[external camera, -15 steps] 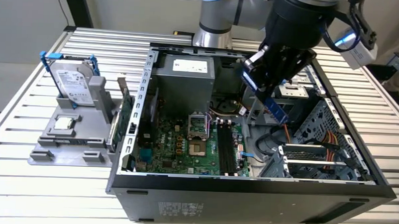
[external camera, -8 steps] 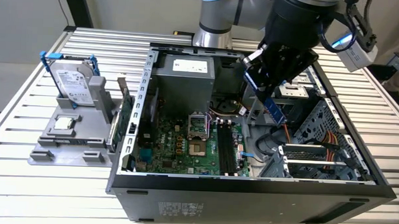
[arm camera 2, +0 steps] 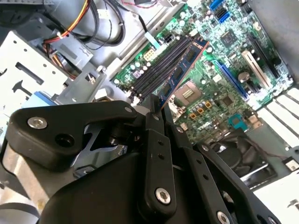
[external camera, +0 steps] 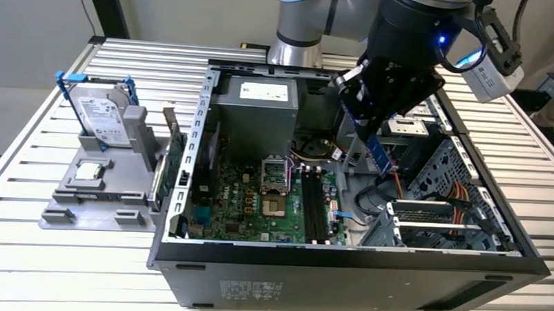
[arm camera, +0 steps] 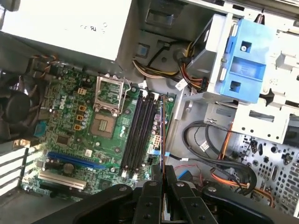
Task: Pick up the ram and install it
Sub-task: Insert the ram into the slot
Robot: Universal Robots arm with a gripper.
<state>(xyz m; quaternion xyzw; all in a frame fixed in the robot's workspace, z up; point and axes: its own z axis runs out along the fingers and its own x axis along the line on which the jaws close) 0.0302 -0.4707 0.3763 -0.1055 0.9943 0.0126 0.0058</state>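
The gripper (external camera: 368,127) is reaching down from above into the open computer case (external camera: 347,265), which is lying on its side on a slatted metal table (external camera: 33,257). Its black fingers are clamped together on the ram (external camera: 376,151), gripping the stick by its upper end. The dark blue stick is hanging lengthwise below them, with its lower end slanting a little toward the exterior view's right. The ram is hanging in the air inside the case, over the cables just to the exterior view's right of the memory slots (external camera: 314,209), and it is not sitting in any of them. In the second wrist view the ram (arm camera 2: 180,72) is reaching out from the fingers (arm camera 2: 154,121) and lying nearly parallel to the long black slots on the green motherboard (arm camera 2: 224,70). In the first wrist view the ram (arm camera: 161,135) is showing edge-on as a thin line just beside the outermost slot, with the processor socket (arm camera: 108,95) on the other side of the slots and a blue drive caddy (arm camera: 245,56) well apart in the metal bay. At the far end of the case a grey power supply (external camera: 256,106) is sitting beyond the board. At the exterior view's left, outside the case, a grey fixture (external camera: 91,204) is holding an upright hard drive (external camera: 103,118), a small silver processor chip (external camera: 90,170) and a green card (external camera: 171,169) standing on edge close to the case wall.
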